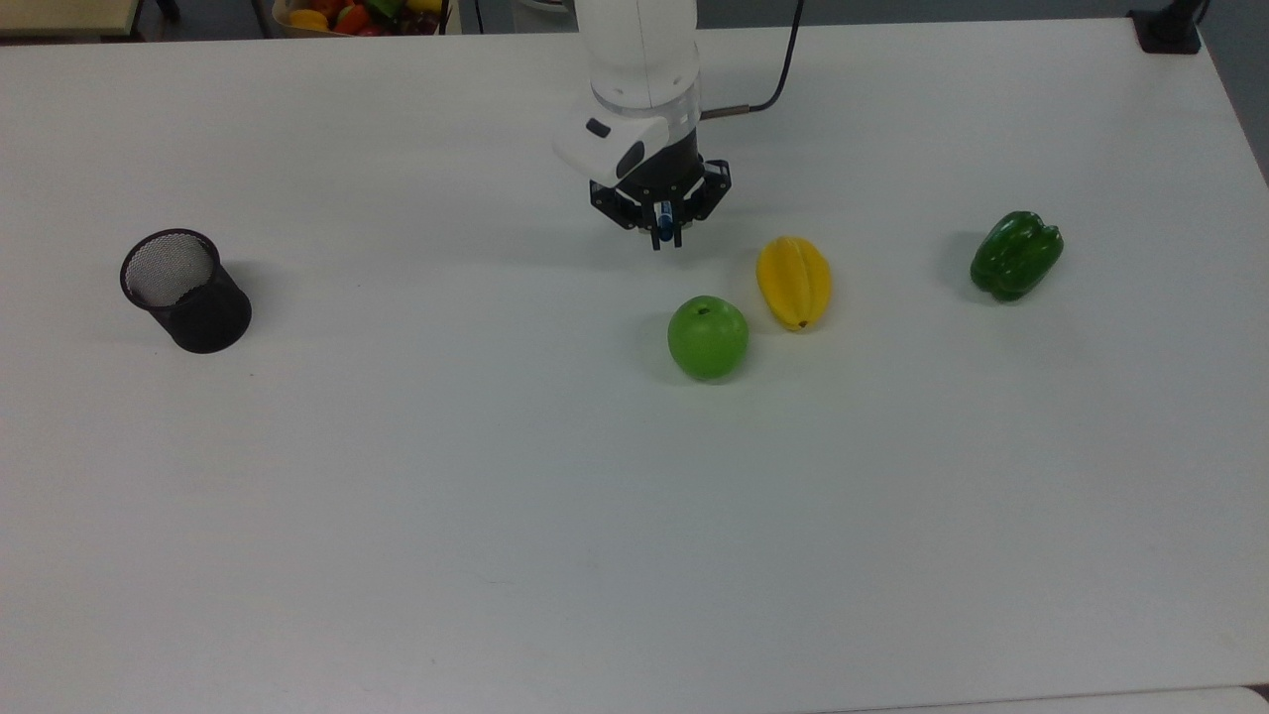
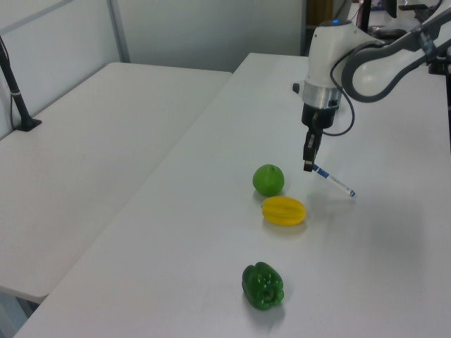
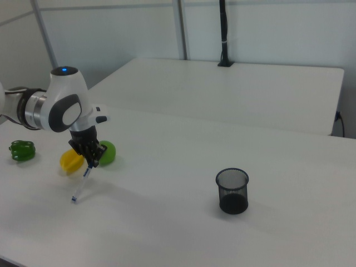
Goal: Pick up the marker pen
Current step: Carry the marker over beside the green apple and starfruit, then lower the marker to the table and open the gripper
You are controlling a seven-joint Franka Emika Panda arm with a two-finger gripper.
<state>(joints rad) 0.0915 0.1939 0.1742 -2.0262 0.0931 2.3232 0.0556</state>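
White counter (image 1: 496, 496). Claw (image 1: 665, 238) points down at far centre of the top view, shut on the marker pen (image 1: 664, 216), of which a blue bit sits between the fingers. Green apple (image 1: 708, 337) near and just right of claw; yellow starfruit (image 1: 793, 282) just beside the apple, to its right and farther. Green pepper (image 1: 1016, 254) well apart at right. Black mesh pen cup (image 1: 184, 290) upright at far left. Fruit basket (image 1: 362, 15) at far edge.
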